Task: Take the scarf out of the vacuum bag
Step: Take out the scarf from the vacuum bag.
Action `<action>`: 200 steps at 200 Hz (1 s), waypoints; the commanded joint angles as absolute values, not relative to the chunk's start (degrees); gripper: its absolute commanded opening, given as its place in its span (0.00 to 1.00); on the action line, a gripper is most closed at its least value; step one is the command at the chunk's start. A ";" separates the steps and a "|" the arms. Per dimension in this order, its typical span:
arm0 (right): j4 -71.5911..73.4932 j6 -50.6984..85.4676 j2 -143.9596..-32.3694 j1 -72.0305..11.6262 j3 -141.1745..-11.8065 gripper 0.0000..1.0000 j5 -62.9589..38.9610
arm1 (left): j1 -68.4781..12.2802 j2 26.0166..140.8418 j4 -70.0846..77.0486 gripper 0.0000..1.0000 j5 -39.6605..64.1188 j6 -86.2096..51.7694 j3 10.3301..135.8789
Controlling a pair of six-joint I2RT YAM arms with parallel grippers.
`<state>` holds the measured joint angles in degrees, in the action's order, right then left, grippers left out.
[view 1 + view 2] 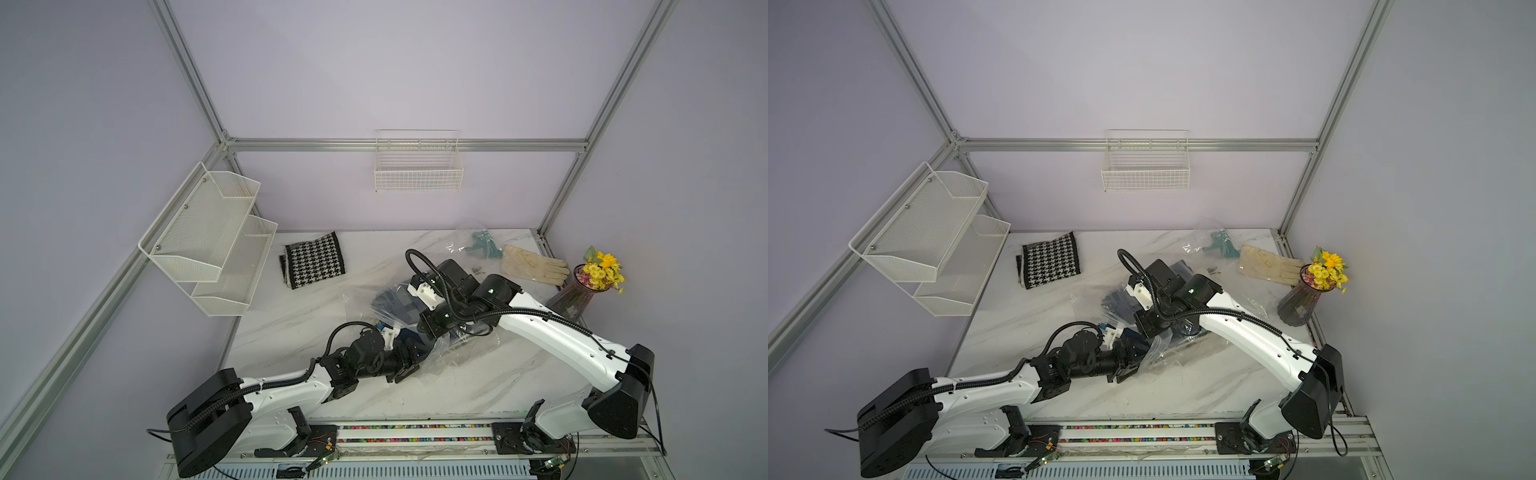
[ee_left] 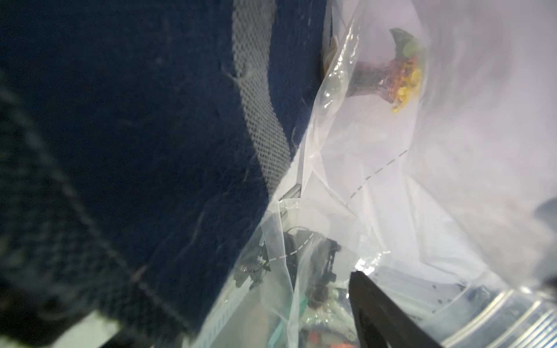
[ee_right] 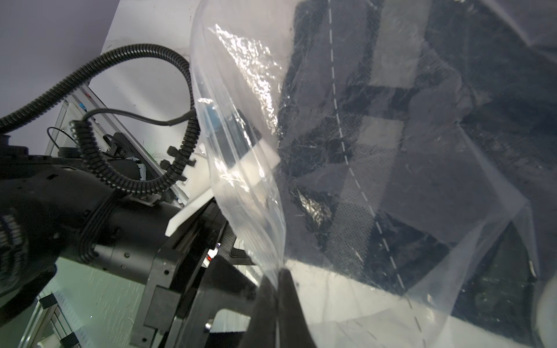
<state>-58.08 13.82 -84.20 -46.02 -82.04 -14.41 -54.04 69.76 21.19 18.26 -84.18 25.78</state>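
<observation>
The vacuum bag (image 1: 451,357) (image 1: 1156,359), crinkly clear plastic, lies mid-table between my two arms. Inside it is the scarf (image 1: 392,299) (image 1: 1121,301), navy with grey checks, seen through the plastic in the right wrist view (image 3: 391,150). My right gripper (image 3: 278,272) is shut on the bag's open edge and holds it up. My left gripper (image 1: 419,345) reaches into the bag's mouth. In the left wrist view the scarf (image 2: 135,150) fills one side and covers one finger. The other finger (image 2: 379,310) stands well apart with only plastic between, so the jaws are open.
A folded houndstooth cloth (image 1: 313,259) lies at the back left. A small clear bag with a teal item (image 1: 482,243), cream gloves (image 1: 534,264) and a flower vase (image 1: 582,291) sit at the back right. A mesh shelf (image 1: 212,237) and a wire basket (image 1: 417,166) hang on the walls.
</observation>
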 commanded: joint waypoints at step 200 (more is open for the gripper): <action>-57.41 12.35 -83.41 -46.01 -81.74 0.00 -13.18 | -51.55 71.85 28.31 0.57 15.97 -83.79 25.49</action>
<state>-58.02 12.97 -84.20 -46.02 -81.80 -13.96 -52.16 71.68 25.65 16.08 -84.40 24.08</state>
